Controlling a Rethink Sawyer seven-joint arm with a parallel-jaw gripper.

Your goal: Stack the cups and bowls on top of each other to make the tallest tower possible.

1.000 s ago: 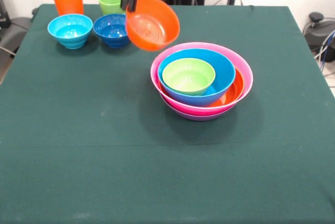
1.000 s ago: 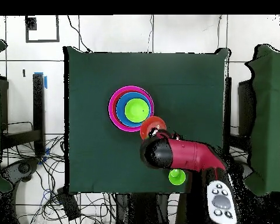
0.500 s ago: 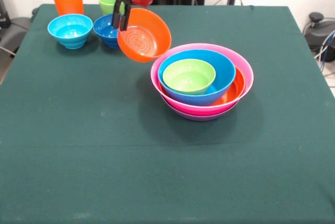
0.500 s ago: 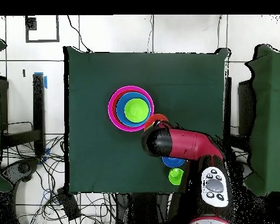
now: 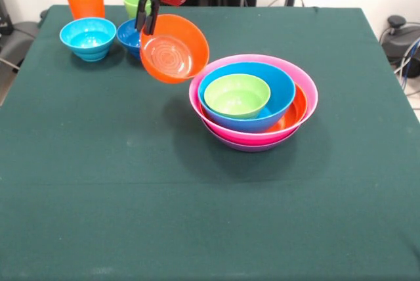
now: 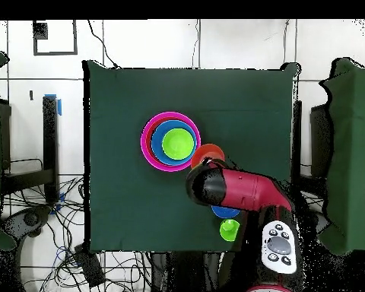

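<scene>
Gripper clamped on the rim of a tilted small orange bowl, held above the table beside the tower. Tower near the table's middle: pink bowl outermost, green bowl innermost. Remaining bowls and cups at a far corner.

Red arm reached down from above; its tool hung with dark fingers clamped together on a tilted rim, held aloft.

A lab — loose cables around a cloth-covered table.
</scene>
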